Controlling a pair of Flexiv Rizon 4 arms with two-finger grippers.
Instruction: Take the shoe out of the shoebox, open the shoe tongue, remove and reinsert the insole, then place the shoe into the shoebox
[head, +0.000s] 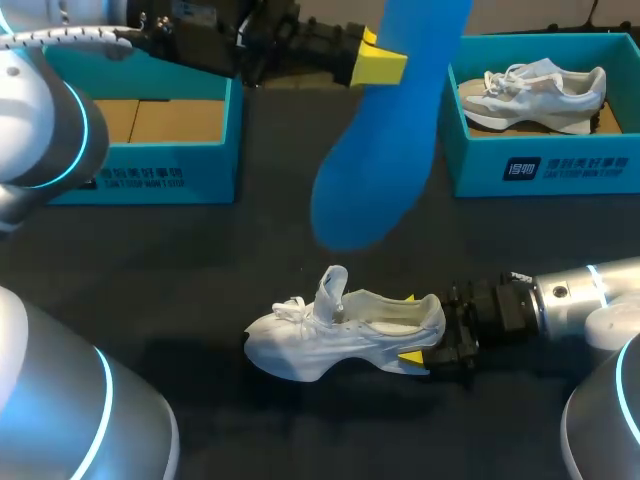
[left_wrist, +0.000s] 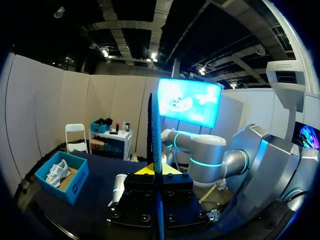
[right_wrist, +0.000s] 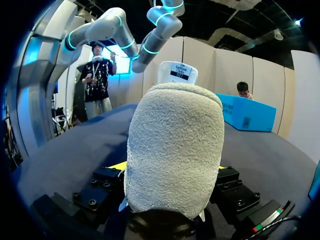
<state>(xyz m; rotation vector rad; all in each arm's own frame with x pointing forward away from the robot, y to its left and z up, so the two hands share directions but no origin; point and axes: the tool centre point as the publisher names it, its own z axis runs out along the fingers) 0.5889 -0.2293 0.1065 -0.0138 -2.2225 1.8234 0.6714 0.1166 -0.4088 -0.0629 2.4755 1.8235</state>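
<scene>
Two grips matter here. The left gripper (head: 372, 58) pinches the insole (head: 385, 150) by one end, high over the table (head: 200, 290). It hangs long and could twist or slide out during reinsertion. The right gripper (head: 410, 328) clamps the heel of the shoe (head: 340, 335) mid-table, and a loose hold would let it skid.

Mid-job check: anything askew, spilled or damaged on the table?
Nothing stands out. The blue insole hangs above the table in the left pincer. The white shoe sits on the table, tongue upright, clamped at the back by the right pincer. No spill or damage shows.
</scene>
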